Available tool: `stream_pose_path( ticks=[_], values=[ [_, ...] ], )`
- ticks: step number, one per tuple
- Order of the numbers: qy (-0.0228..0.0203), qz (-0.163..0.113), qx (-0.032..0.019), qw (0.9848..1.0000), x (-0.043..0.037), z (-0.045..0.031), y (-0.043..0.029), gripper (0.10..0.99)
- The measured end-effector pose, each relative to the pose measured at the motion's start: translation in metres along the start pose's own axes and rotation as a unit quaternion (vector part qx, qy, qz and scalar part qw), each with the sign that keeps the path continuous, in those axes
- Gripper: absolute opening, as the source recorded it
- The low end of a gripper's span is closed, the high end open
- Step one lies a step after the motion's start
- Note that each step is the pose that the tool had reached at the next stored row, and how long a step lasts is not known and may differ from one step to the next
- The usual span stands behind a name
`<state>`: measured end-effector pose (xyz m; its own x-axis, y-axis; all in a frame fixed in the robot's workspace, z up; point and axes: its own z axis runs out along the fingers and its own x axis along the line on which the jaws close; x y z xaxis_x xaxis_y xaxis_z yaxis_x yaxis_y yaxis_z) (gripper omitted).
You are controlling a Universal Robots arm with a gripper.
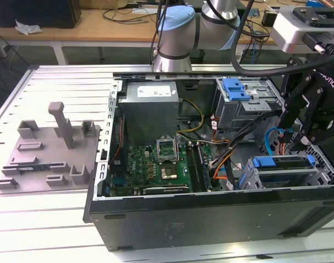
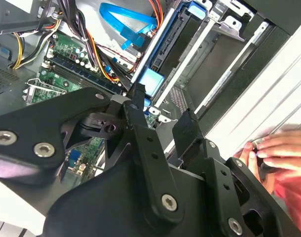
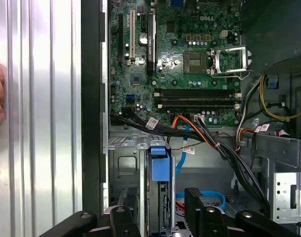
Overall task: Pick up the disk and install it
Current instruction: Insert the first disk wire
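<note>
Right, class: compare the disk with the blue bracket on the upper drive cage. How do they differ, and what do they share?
The blue bracket lies on top of the upper drive cage; the disk sits in the lower cage. The bracket is short and squat; the disk is a long, thin slab. The bracket is all blue; the disk is part blue, part grey. Both have blue plastic.

Wrist views close over computer case (image 3: 93,123)
</note>
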<state>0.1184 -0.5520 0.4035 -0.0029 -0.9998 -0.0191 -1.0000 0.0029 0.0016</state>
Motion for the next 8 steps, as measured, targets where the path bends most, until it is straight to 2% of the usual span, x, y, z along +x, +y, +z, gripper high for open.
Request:
stream_pose_path(
  ticks=[7, 8],
  values=[
    [0.0000, 0.000, 0.0000, 1.0000, 0.0000, 0.0001, 0.0000, 0.506],
    [0.0023, 0.000, 0.0000, 1.0000, -0.0024, 0.0004, 0.0000, 0.506]
  ],
)
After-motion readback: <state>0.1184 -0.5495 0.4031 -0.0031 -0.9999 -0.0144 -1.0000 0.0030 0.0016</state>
